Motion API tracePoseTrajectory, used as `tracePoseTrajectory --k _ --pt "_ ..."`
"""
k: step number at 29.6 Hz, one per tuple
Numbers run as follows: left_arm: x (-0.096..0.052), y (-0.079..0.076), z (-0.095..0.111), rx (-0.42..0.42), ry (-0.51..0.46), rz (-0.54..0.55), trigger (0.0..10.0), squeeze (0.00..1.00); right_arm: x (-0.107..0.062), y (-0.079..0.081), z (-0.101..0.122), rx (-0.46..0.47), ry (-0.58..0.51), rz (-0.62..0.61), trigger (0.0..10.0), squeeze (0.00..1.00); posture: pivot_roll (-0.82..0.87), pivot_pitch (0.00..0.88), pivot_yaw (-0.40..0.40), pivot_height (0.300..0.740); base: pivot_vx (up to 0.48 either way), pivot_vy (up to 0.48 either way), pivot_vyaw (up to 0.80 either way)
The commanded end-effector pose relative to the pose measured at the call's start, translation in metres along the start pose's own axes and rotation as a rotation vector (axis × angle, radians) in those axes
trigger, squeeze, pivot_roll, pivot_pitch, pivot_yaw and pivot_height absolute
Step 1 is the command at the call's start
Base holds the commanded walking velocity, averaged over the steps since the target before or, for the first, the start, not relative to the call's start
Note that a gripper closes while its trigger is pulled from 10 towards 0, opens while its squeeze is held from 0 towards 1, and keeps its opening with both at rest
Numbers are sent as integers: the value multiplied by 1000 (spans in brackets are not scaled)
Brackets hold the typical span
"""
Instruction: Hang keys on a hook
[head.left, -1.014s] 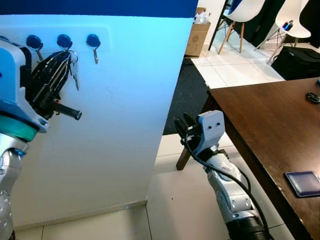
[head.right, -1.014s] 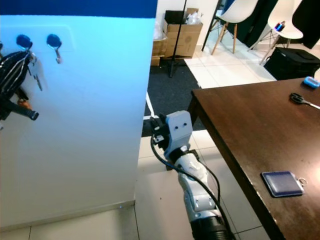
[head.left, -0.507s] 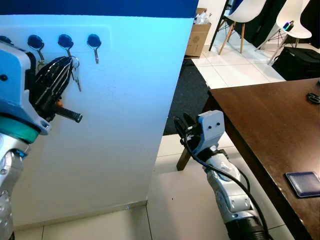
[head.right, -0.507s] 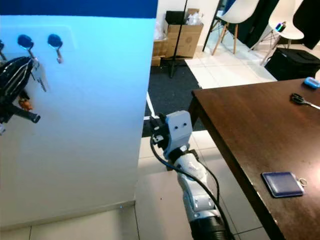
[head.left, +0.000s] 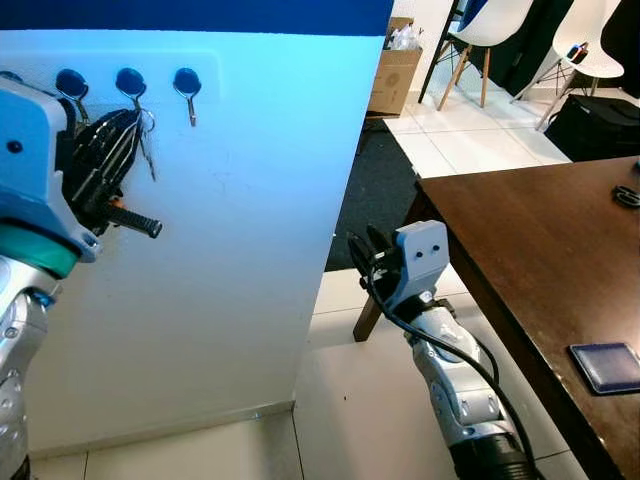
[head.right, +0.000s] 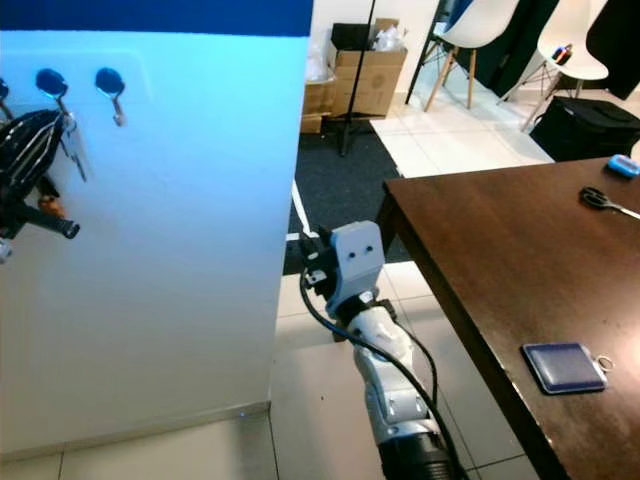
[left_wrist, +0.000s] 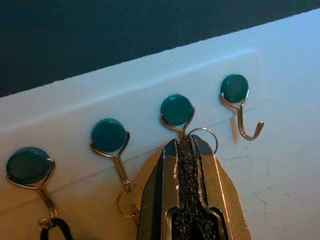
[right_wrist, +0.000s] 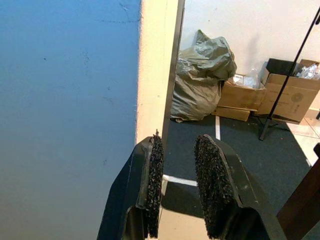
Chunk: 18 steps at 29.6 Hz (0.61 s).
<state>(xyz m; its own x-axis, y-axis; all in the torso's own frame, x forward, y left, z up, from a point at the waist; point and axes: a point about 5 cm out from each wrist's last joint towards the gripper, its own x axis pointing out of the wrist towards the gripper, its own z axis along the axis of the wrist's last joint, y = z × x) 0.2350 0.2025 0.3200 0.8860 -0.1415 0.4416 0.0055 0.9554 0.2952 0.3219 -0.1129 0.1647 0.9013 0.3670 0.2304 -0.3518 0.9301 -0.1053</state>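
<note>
A row of blue-capped metal hooks sits on the white board (head.left: 230, 230). My left gripper (left_wrist: 182, 142) is raised to that row and shut on a key ring (left_wrist: 204, 136), whose loop is right at the stem of the middle hook (left_wrist: 176, 110). The keys (head.left: 146, 150) dangle below the fingertips. Whether the ring sits over the hook's prong I cannot tell. The hook to the right (left_wrist: 236, 97) is bare. Another hook (left_wrist: 109, 137) carries a small ring. My right gripper (right_wrist: 180, 150) is open and holds nothing, low by the board's edge (head.left: 362, 250).
A dark wooden table (head.left: 540, 230) stands on the right with a blue card holder (head.left: 608, 365) and scissors (head.right: 600, 200) on it. White chairs, a black bag (head.right: 585, 125) and cardboard boxes (head.right: 365, 75) are further back. Tiled floor runs between board and table.
My left gripper and the keys have shifted slightly up and left beside the middle hook. The right arm has not moved.
</note>
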Motion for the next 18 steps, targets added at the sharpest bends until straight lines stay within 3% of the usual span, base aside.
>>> tracePoseTrajectory --k 1,18 --pt "1 0 0 13 -1 -1 10000 0 -2 -2 -4 4 10 -12 10000 0 7 52 41 740 0 0 0" --pt "2 1 -12 52 68 24 10000 0 -1 -1 -2 8 3 -19 10000 0 6 56 48 740 0 0 0"
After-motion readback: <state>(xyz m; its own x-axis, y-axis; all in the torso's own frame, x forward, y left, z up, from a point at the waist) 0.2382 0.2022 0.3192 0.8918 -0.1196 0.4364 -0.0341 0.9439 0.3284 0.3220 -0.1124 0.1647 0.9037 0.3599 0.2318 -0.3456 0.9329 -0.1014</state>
